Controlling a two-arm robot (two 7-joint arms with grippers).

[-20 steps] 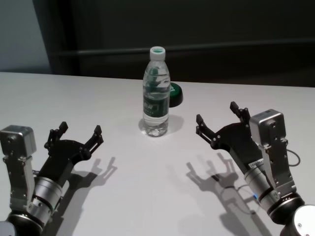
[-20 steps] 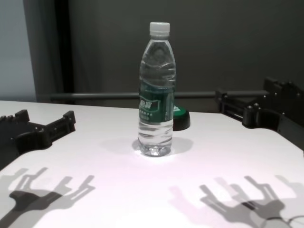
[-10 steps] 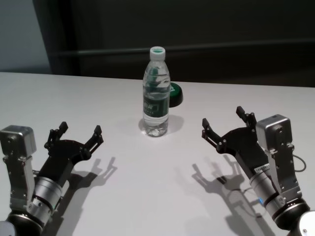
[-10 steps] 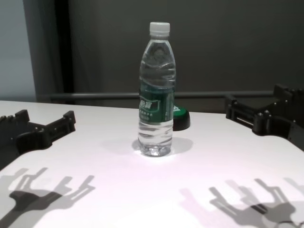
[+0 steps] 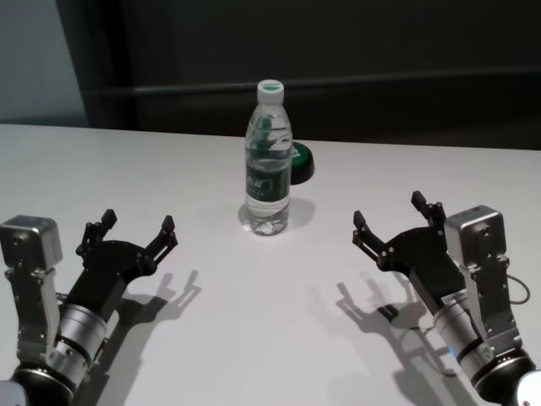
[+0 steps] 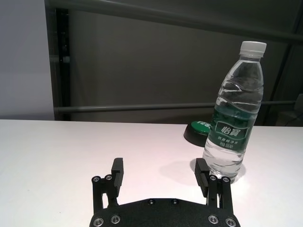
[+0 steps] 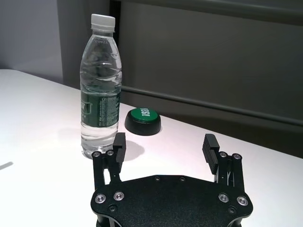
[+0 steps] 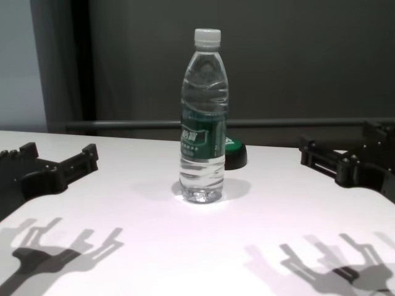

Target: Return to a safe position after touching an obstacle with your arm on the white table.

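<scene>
The obstacle, a clear water bottle (image 5: 268,169) with a white cap and a green label, stands upright in the middle of the white table (image 5: 254,321). My right gripper (image 5: 390,211) hovers open and empty over the table, to the right of the bottle (image 7: 100,94) and well apart from it. My left gripper (image 5: 138,222) is parked open and empty at the near left, also clear of the bottle (image 6: 234,118). In the chest view the bottle (image 8: 203,123) stands between the left gripper (image 8: 60,151) and the right gripper (image 8: 338,137).
A low black round object with a green top (image 5: 300,162) sits just behind the bottle on its right side. A dark wall with a horizontal rail runs beyond the table's far edge.
My right gripper has drawn back to the near right, farther from the bottle. The bottle and my left arm have not moved.
</scene>
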